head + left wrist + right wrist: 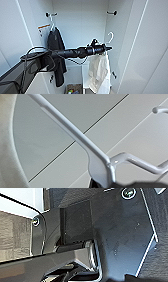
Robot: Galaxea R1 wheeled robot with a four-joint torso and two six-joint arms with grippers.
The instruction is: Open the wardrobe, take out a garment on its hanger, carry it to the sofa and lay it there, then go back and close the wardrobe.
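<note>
Wardrobe point(80, 22) is standing open, white interior showing, both doors swung out to the sides.

Left arm is reaching in from the left and stretching across the opening at mid height. Left gripper point(108, 48) is sitting at the far end of it, on the right-hand side of the cabinet.

Hanger point(110, 37) is rising directly above the gripper; its pale hook is curling upward with nothing around it, well below the dark fitting on the right wall. In the left wrist view the hanger point(100, 159) is running as a pale bar down to its neck, which is disappearing into the dark gripper body at the frame edge. The gripper appears to be pinching the hanger at the neck.

Garment point(98, 72) is hanging straight below the gripper, touching its underside, white cloth bunched and drooping toward the cabinet floor. A strip of it point(7, 144) is showing along one edge of the left wrist view.

Black garment point(57, 52) is hanging on its own hanger at the left of the interior, behind the arm.

Right gripper: cannot tell how its fingers are standing.
</note>
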